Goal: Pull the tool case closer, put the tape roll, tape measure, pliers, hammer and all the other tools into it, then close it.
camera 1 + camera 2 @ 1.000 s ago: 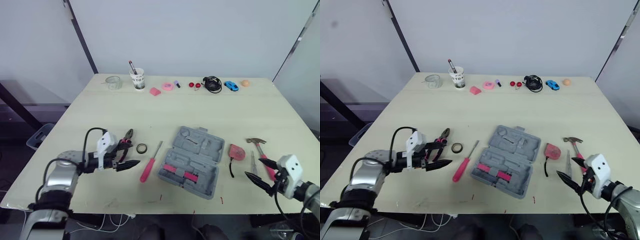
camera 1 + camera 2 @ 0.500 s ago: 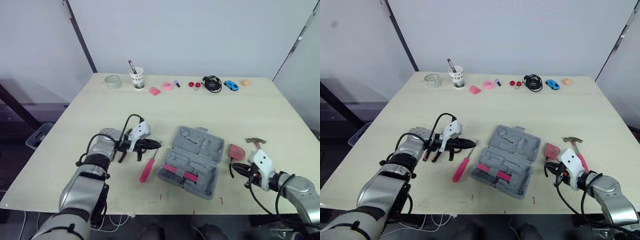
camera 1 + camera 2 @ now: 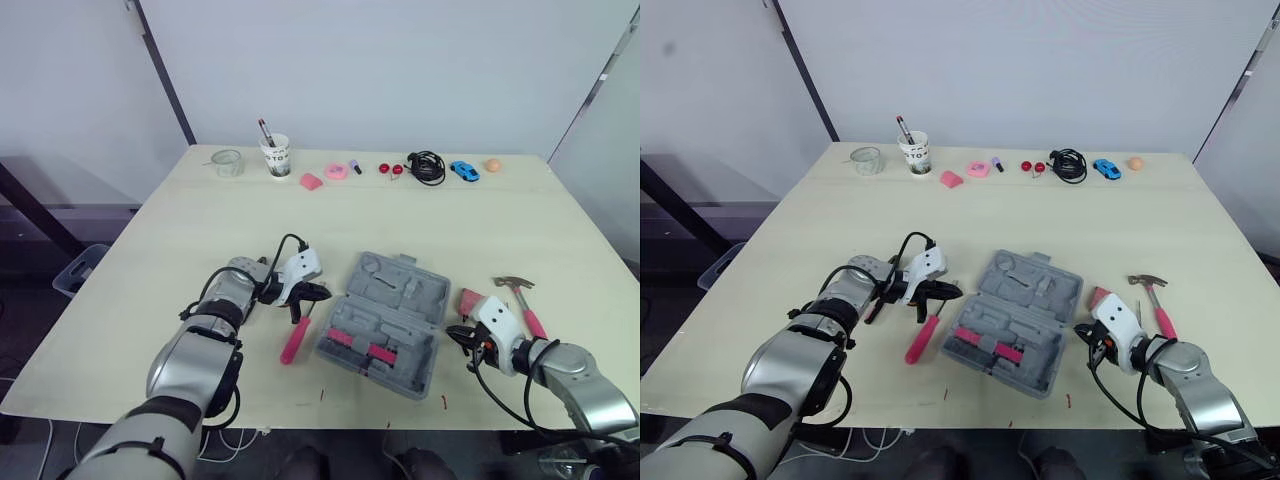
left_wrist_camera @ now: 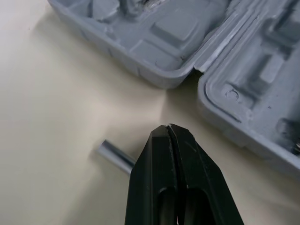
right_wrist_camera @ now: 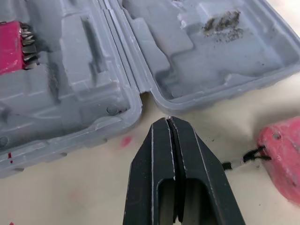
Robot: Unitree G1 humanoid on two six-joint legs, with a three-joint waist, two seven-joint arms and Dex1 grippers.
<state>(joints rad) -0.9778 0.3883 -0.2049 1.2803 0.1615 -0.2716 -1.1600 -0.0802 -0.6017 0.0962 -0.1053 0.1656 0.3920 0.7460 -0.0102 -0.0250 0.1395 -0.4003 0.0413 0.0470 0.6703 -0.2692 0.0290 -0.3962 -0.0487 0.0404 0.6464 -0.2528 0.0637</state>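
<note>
Left gripper (image 3: 320, 291) swung in beside left edge of open grey plastic tool case (image 3: 400, 285) lying mid-table; jaws pressed together | right gripper (image 5: 168, 121) came in at its right edge; jaws pressed together

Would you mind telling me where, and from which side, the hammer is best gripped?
Probably the pink handle of the hammer, mid-length, from above with the jaws across it. It lies flat with its head pointing away, and the handle is slim and nearest the right gripper, which is shut and must open first.
</note>
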